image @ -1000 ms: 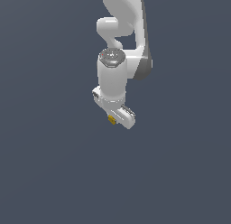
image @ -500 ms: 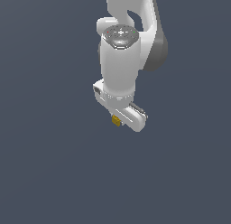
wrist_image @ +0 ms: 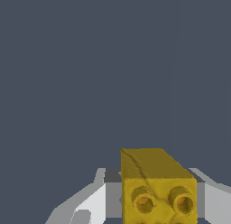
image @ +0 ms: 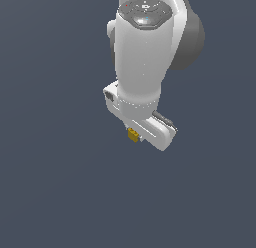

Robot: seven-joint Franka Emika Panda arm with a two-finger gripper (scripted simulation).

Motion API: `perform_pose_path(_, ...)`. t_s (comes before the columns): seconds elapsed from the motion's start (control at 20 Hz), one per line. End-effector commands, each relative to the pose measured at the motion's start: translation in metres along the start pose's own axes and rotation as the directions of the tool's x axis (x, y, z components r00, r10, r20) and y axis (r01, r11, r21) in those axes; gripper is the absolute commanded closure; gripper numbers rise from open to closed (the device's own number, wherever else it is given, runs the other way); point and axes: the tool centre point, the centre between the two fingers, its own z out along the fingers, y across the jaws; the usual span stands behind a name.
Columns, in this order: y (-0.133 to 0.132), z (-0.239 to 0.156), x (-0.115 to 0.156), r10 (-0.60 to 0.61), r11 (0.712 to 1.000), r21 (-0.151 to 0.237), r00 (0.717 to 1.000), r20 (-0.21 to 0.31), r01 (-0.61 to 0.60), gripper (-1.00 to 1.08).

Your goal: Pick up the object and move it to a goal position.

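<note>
My white two-fingered gripper: jaws narrowed, clamping the block
Small yellow-gold studded block: held between my fingers

The bench is a plain, even slate-grey surface that fills both views edge to edge. Nothing visible lies on it; no rim, seam or shadow shows.

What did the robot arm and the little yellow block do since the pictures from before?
The arm moved toward the camera, so it looks bigger and lower in the exterior view, shifted slightly to that view's right. The yellow block travelled with it. The gripper stayed shut on the block, which is still tucked between the fingers. The plain dark background looks the same.
</note>
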Motion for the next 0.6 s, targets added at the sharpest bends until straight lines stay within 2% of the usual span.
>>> perform_pose_path(0.0, -0.005, -0.007, 0.003, 0.000, 1.000, 0.000, 1.000, 0.000, 0.000, 1.08)
perform_pose_path(0.55, -0.014, -0.017, 0.007, 0.000, 1.000, 0.000, 1.000, 0.001, 0.000, 1.08)
